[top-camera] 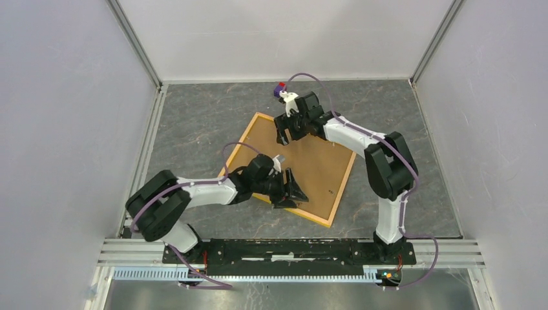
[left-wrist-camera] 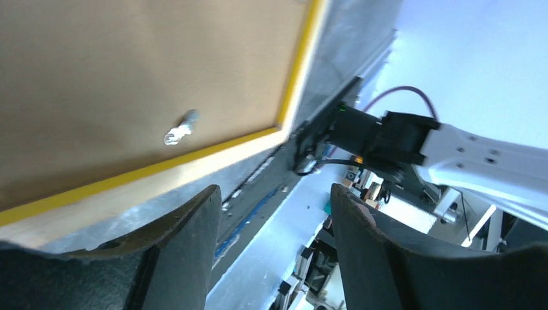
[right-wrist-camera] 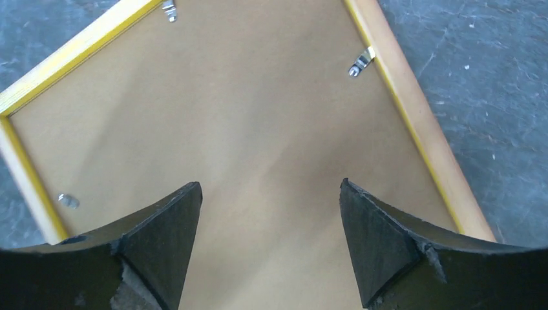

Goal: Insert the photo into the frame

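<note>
The frame (top-camera: 343, 189), thin orange-yellow wood, lies flat on the grey table, turned diagonally. A plain brown backing board (top-camera: 316, 168) fills it. The photo is hidden. My left gripper (top-camera: 294, 190) hovers open over the frame's near-left edge; in the left wrist view its open gripper (left-wrist-camera: 274, 200) has nothing between the fingers, with the frame's rim (left-wrist-camera: 294, 71) and the board (left-wrist-camera: 129, 77) beyond. My right gripper (top-camera: 284, 135) stands open above the board's far part. In the right wrist view its open gripper (right-wrist-camera: 270, 190) is just above the board (right-wrist-camera: 258, 110), inside the rim (right-wrist-camera: 413, 129).
Small metal clips (right-wrist-camera: 360, 62) (right-wrist-camera: 66, 201) sit on the frame's inner edge, another (left-wrist-camera: 181, 129) on the board near the left gripper. A small red-and-blue object (top-camera: 279, 89) lies by the far wall. An aluminium rail (top-camera: 291, 248) runs along the near edge; white walls enclose the table.
</note>
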